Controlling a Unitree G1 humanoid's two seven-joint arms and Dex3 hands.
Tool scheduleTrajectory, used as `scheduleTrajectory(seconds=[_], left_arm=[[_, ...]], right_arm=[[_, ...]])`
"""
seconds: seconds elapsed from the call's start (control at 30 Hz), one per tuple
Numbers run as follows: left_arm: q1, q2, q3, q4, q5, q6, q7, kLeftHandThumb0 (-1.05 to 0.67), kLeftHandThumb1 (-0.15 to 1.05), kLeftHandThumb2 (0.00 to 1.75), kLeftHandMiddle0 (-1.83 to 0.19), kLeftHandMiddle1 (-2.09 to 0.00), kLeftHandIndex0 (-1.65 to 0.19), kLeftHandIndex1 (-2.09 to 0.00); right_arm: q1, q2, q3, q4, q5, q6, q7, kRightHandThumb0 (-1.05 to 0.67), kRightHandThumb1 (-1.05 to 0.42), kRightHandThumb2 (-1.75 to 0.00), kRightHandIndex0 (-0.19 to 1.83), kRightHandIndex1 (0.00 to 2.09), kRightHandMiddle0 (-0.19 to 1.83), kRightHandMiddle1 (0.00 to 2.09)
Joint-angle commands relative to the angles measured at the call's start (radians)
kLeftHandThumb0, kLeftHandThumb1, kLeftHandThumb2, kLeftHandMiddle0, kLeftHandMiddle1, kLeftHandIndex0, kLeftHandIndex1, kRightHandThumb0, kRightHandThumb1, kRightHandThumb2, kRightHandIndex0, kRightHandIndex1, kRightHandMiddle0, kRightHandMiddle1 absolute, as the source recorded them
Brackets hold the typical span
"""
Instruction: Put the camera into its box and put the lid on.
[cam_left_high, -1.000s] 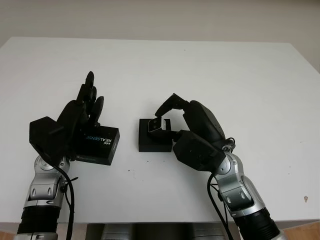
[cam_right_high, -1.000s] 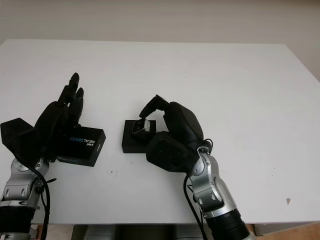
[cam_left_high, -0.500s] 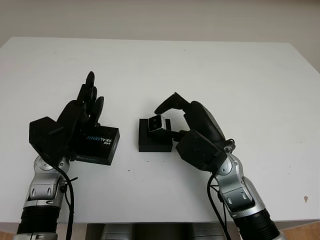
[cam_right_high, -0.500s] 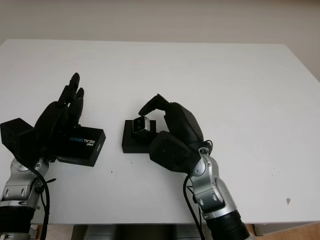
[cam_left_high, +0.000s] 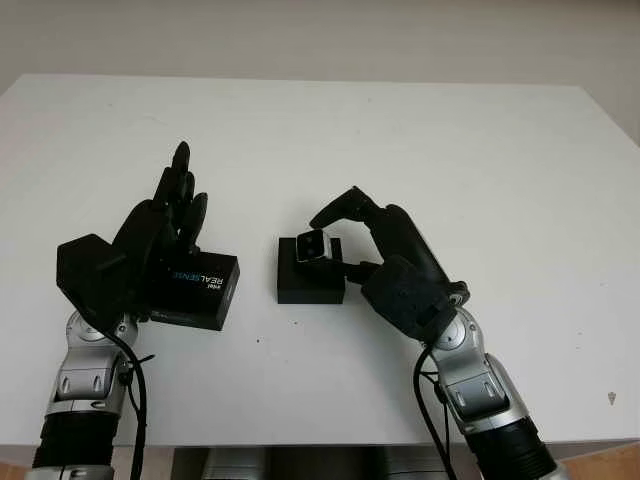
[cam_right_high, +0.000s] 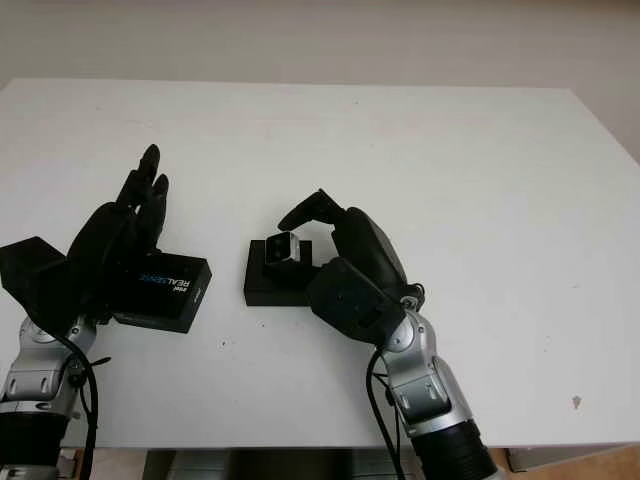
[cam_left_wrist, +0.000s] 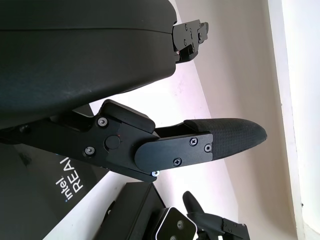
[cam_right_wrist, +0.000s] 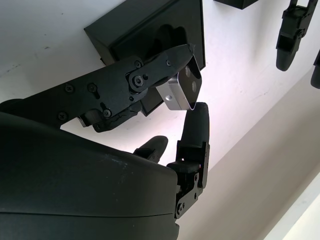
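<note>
Small silver camera (cam_left_high: 316, 244) pinched by right hand (cam_left_high: 385, 255) above open black box (cam_left_high: 309, 281); left hand (cam_left_high: 150, 245) open over black lid (cam_left_high: 197, 291), left

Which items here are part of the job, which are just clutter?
Job: camera pinched in right hand, above the open box; lid under left hand.
Clutter: none, just the white table.
</note>
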Motion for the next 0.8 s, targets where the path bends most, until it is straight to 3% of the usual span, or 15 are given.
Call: scheduleTrajectory(seconds=[0.0,0.77], left_arm=[[-0.004,0.009,0.004,-0.002,-0.001,-0.003,-0.003,-0.84,1.05,0.59,0.19,0.00,0.19,0.00],[-0.005,0.014,0.009,-0.001,-0.008,0.001,-0.007,-0.85,1.05,0.57,0.19,0.00,0.19,0.00]], right_arm=[[0.000,0.005,-0.002,-0.002,-0.002,0.008,-0.001,-0.36,-0.96,-0.06,0.25,0.54,0.34,1.53],[0.022,0.048,-0.020,-0.021,0.060,0.130,0.039,-0.38,-0.97,-0.05,0.23,0.54,0.32,1.59]])
